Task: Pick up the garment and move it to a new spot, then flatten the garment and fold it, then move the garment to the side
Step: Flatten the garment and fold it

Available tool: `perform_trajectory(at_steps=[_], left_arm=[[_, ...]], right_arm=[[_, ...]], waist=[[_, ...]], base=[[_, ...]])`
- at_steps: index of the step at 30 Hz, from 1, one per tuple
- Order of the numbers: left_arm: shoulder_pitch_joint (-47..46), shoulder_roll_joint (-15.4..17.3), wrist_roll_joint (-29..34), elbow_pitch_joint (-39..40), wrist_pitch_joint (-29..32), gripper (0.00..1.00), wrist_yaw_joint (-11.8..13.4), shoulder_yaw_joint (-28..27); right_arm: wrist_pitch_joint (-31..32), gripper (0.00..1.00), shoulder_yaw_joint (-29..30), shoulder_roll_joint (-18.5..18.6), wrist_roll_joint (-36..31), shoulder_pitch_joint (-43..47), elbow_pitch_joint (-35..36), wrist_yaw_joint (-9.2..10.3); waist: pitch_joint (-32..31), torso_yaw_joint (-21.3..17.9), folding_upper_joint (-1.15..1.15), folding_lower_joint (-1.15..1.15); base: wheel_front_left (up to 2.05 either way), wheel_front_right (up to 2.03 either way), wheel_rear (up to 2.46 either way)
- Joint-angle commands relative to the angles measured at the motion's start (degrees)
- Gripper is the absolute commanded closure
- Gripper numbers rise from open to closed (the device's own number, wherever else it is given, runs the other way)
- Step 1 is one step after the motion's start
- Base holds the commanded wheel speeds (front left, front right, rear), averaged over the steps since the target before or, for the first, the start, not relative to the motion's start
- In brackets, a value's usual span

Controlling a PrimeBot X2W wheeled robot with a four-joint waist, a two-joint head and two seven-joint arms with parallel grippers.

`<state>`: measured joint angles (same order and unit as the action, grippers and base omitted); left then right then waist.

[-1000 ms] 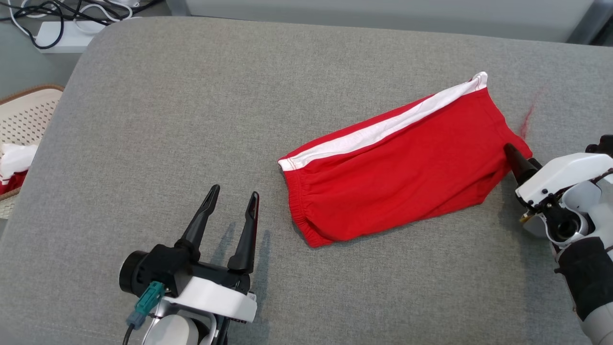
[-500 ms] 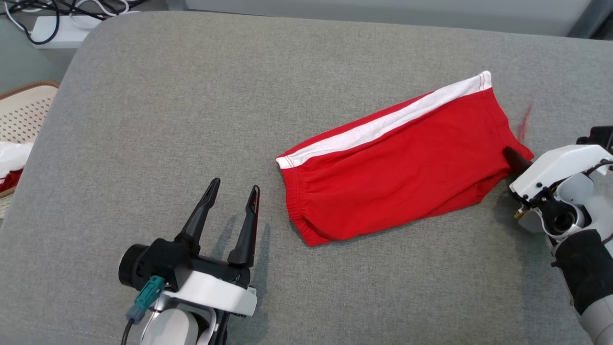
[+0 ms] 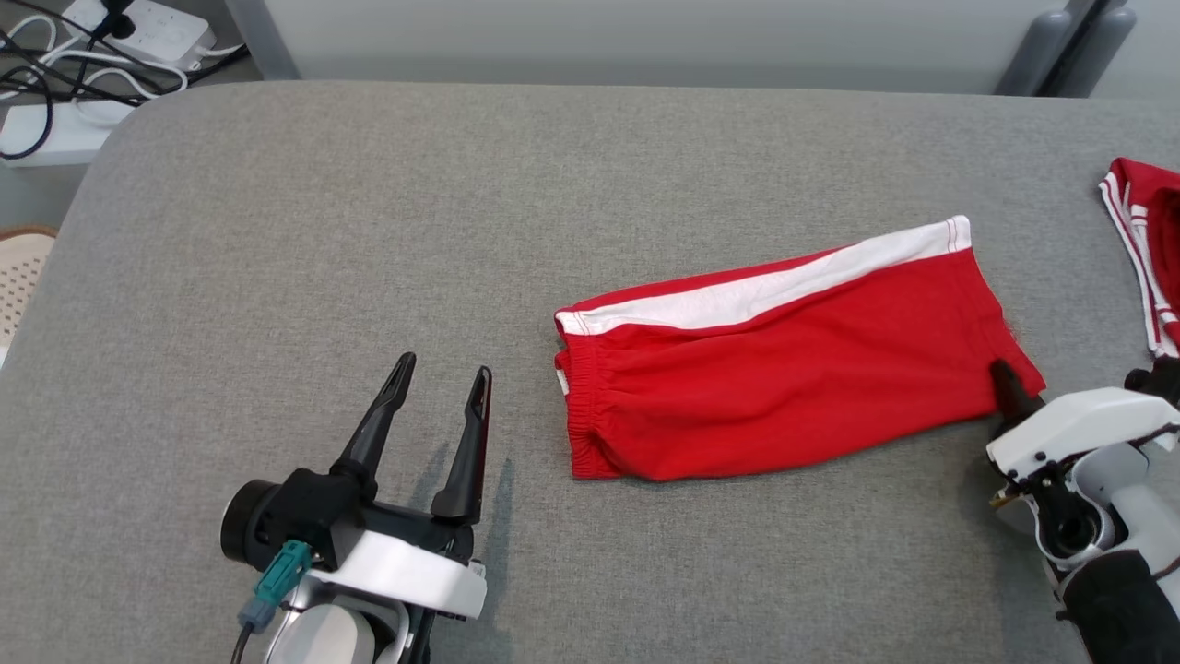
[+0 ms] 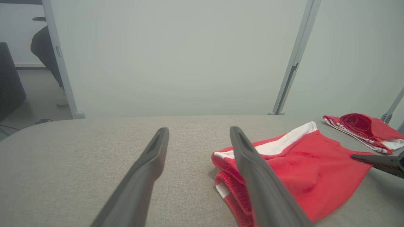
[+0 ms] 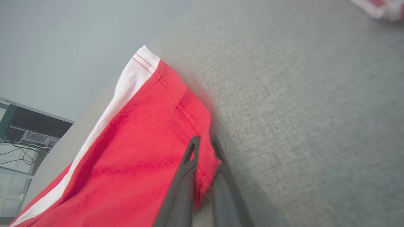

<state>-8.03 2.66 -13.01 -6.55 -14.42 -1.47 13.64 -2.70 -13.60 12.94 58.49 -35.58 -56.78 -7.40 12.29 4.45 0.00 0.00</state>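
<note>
The garment (image 3: pixel 784 369) is a pair of red shorts with a white side stripe, lying folded on the grey table (image 3: pixel 369 184). My right gripper (image 3: pixel 1003 378) is shut on its near right corner, and the right wrist view shows the red cloth (image 5: pixel 132 151) pinched between the right gripper's (image 5: pixel 203 140) dark fingers. My left gripper (image 3: pixel 442 364) stands open over bare table, left of the waistband end, holding nothing. In the left wrist view, the left gripper's (image 4: pixel 199 132) fingers frame the garment (image 4: pixel 300 170), and the right gripper's finger (image 4: pixel 366 158) meets its near right corner.
Another red garment with white stripes (image 3: pixel 1143 240) lies at the table's right edge, also in the left wrist view (image 4: pixel 363 126). A power strip with cables (image 3: pixel 138 28) sits on the floor beyond the far left corner. A perforated basket (image 3: pixel 18 267) shows at the left edge.
The right gripper has shut on the garment's corner. The camera has shifted, bringing the second red garment into view. The garment now lies less tilted. The left gripper has stayed open.
</note>
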Motion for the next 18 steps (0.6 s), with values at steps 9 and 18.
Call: perform_trajectory(at_steps=[9, 18], left_arm=[[1.13, 0.23, 0.71, 1.13, -0.58, 0.0, -0.62, -2.74], [1.21, 0.22, 0.95, 1.38, -0.58, 0.0, -0.86, -3.08]], right_arm=[[-4.85, 1.0, -0.23, 0.57, 0.1, 8.65, 6.25, -0.09], [-3.18, 1.0, 2.08, 1.17, -1.75, 13.5, 9.52, -0.09]], waist=[[-2.44, -3.81, 0.0, 0.0], [-2.26, -5.33, 0.0, 0.0]], base=[[0.0, 0.0, 0.0], [0.0, 0.0, 0.0]])
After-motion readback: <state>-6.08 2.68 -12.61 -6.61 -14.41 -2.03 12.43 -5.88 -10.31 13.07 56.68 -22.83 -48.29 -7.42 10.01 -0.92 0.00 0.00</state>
